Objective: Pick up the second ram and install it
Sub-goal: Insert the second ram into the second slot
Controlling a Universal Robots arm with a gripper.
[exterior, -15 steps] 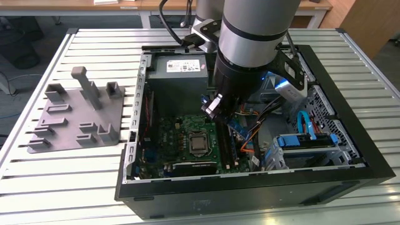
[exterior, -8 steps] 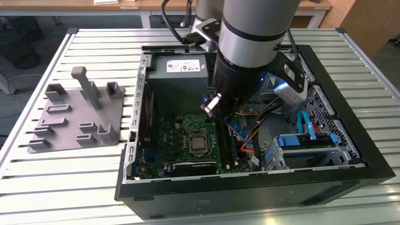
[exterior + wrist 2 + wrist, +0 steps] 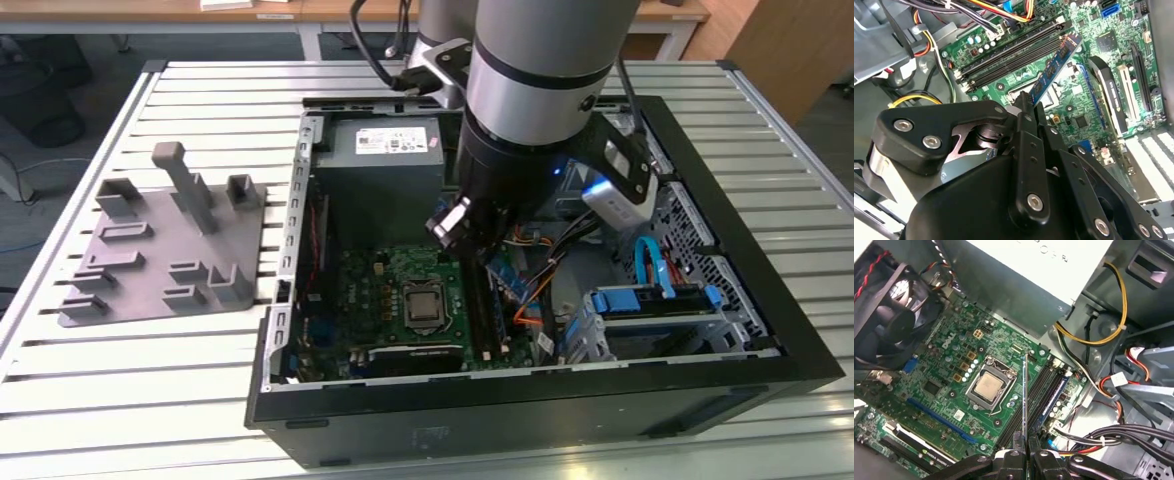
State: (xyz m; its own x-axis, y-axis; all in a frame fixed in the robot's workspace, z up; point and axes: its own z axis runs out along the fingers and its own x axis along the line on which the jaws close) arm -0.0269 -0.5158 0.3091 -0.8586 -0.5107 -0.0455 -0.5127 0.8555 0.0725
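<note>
We note that in the exterior view the arm (image 3: 534, 110) reaches down into the open computer case (image 3: 534, 405). Its bulk covers the gripper and the far end of the memory sockets, so the grip cannot be judged from there. In the second wrist view the gripper (image 3: 1026, 102) has its fingers clamped on the near end of the second ram (image 3: 1054, 67). That end is buried between the black fingers, and the free end reaches out over the motherboard (image 3: 1064, 95). In the first wrist view the second ram (image 3: 1025, 395) presents edge-on as a thin dark line, held above the board between the processor socket (image 3: 989, 385) and the black memory sockets (image 3: 1040, 385). We cannot tell its height above them, but it sits in none of them. A blue strip (image 3: 1055, 392) appears to stand in the socket farthest from the processor; its seating is hard to make out. Around the work lie the fan (image 3: 884, 320), the power supply (image 3: 1019, 275), an expansion card (image 3: 1109, 95), and bundled cables (image 3: 1124, 432) near the sockets' outer side. The grey tray (image 3: 160, 240) stands on the slatted table (image 3: 134, 400), apart from the case, at the exterior view's left. The case walls bound the arm all round; open room lies over the processor side of the board.
</note>
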